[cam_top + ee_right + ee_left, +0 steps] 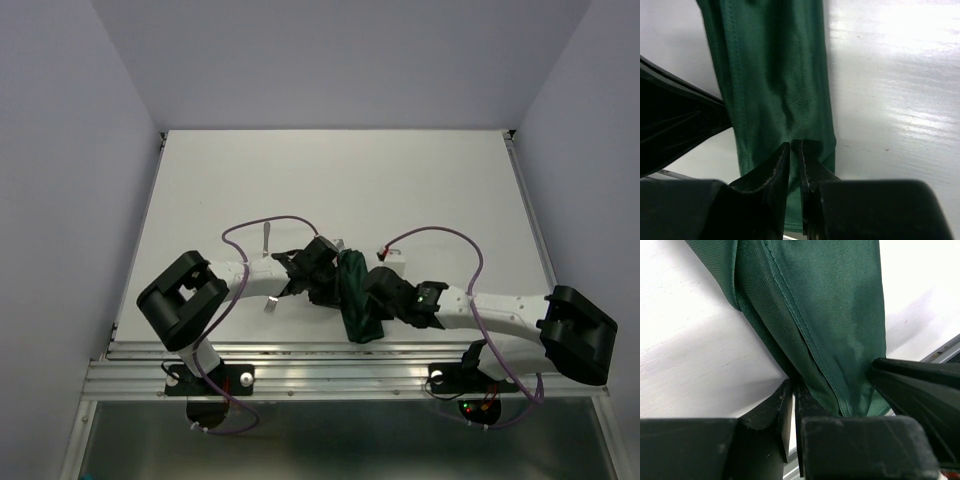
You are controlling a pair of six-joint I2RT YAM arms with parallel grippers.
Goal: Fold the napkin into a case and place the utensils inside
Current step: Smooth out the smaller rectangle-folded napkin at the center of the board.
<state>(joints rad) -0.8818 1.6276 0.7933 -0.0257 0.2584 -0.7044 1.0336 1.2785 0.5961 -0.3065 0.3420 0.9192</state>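
**White table boxed in by pale walls**

A flat white table (330, 180) is seen from above, enclosed on three sides by plain, pale lavender-grey panels: a back wall (340, 60), a left wall (60, 200) and a right wall (600, 180). The table's side edges are bordered by narrow metal strips (531, 210). Along the near edge a ribbed aluminium rail (330, 368) is laid across the full width. Below the rail a dark, greenish surface (340, 445) is shown; whether it is floor or a panel cannot be told. The tabletop is lit softly from above. In the wrist views bright glare is thrown across its faintly scratched white surface, broken by soft grey shadows.
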